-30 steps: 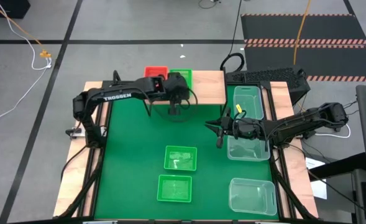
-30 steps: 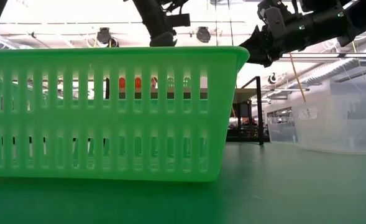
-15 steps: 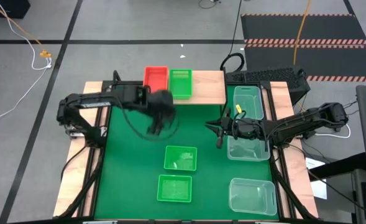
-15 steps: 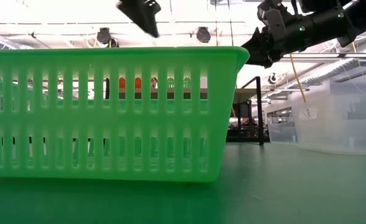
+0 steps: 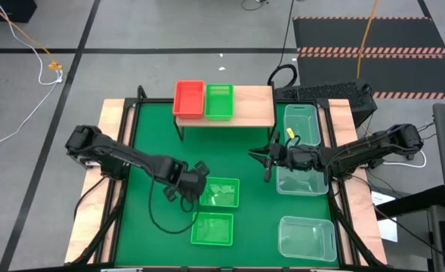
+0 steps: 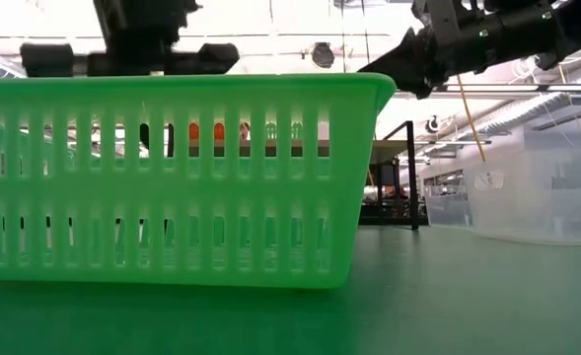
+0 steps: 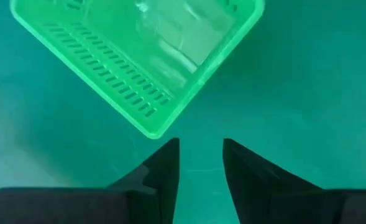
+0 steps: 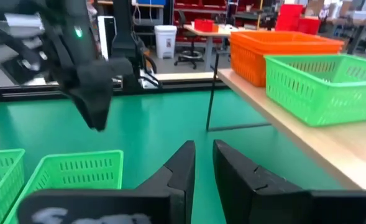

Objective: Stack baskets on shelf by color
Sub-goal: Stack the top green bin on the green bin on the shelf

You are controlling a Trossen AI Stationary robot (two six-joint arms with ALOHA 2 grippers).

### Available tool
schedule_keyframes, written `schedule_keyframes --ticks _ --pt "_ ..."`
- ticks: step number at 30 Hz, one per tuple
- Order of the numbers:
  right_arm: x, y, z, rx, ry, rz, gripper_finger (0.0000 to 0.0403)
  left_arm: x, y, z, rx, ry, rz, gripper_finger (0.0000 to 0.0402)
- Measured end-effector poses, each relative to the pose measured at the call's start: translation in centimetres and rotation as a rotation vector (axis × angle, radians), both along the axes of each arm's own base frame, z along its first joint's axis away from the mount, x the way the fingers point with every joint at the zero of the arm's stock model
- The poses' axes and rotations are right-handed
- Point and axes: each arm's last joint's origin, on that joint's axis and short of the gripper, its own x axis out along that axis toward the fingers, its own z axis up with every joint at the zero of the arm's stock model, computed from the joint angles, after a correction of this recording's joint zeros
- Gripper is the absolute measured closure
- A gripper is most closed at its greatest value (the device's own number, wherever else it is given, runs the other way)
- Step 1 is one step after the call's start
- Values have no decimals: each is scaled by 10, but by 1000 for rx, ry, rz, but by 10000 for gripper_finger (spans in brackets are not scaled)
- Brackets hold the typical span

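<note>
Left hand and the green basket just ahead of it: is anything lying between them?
Nothing: in the left wrist view only bare green mat separates the left hand from the green basket. The hand is empty, its fingers slightly parted.

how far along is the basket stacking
Done: a red basket and a green basket sit side by side on the shelf. In hand: the left gripper hovers empty beside the next green basket. Left: that one, another green basket and three clear baskets on the table; the right gripper waits.
</note>
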Motion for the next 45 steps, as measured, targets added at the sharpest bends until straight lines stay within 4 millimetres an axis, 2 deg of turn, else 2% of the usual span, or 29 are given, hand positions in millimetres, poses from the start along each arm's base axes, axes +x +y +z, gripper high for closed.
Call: schedule_keyframes --ticks 12,18,23,26,30,34,39,41,43,45 --pt "0 0 1 -21 0 0 353 6 -2 -27 -26 -141 -248 279" --pt "0 0 0 -18 7 0 353 7 -2 -39 -6 -115 -316 279" --pt "0 0 0 -4 3 -1 353 13 -4 -51 -51 -118 -202 287" --pt "0 0 0 -4 3 -2 353 17 -4 -47 -92 -135 -100 322" --pt "0 0 0 -4 3 -2 353 19 -2 -19 -130 -159 6 387" --pt "0 0 0 -4 5 -1 353 26 0 25 -213 -208 160 384" --pt "0 3 -1 -4 9 12 353 35 6 97 -442 -233 249 393" --pt "0 4 0 -6 6 19 353 38 9 129 -503 -309 262 392" --pt "0 5 0 -8 2 21 353 36 17 159 -476 -383 272 384" --pt "0 5 0 -9 2 21 353 31 30 191 -348 -506 295 381"
